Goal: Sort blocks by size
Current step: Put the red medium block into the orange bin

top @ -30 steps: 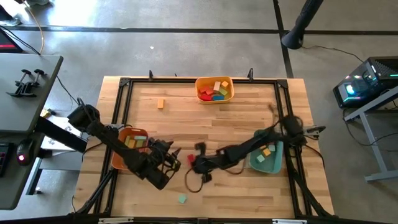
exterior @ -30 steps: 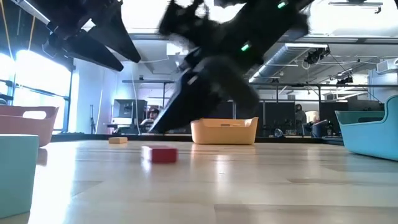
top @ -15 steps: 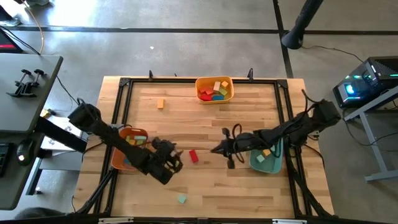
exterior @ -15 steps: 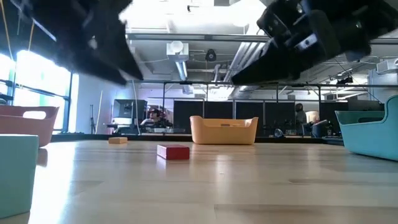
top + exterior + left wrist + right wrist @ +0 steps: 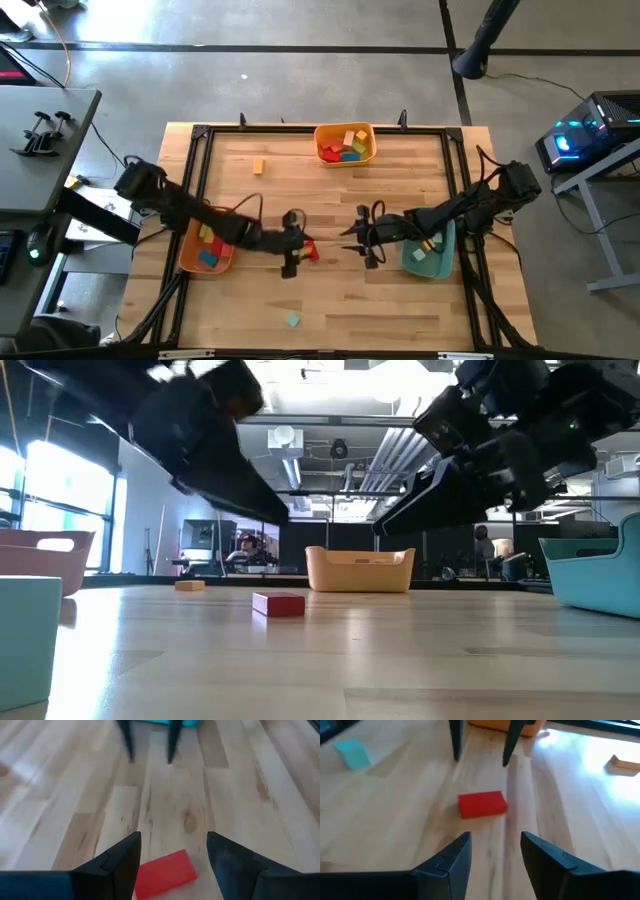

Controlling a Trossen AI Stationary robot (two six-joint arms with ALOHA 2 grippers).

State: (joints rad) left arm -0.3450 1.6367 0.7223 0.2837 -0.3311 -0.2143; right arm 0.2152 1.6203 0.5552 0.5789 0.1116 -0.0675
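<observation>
Now that the right gripper (image 5: 358, 240) has backed off with jaws apart, the open left gripper (image 5: 294, 245) reaches the mid-table red block (image 5: 310, 250).

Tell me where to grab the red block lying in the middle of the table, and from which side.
Grip the red block across its two long side faces, coming straight down from above. It lies flat on the bare table, low and longer than wide, nothing touching it. The left gripper, fingers open, already hangs close over it.

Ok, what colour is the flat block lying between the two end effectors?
Red: the flat rectangular wooden block, clearest in the right wrist view.
</observation>
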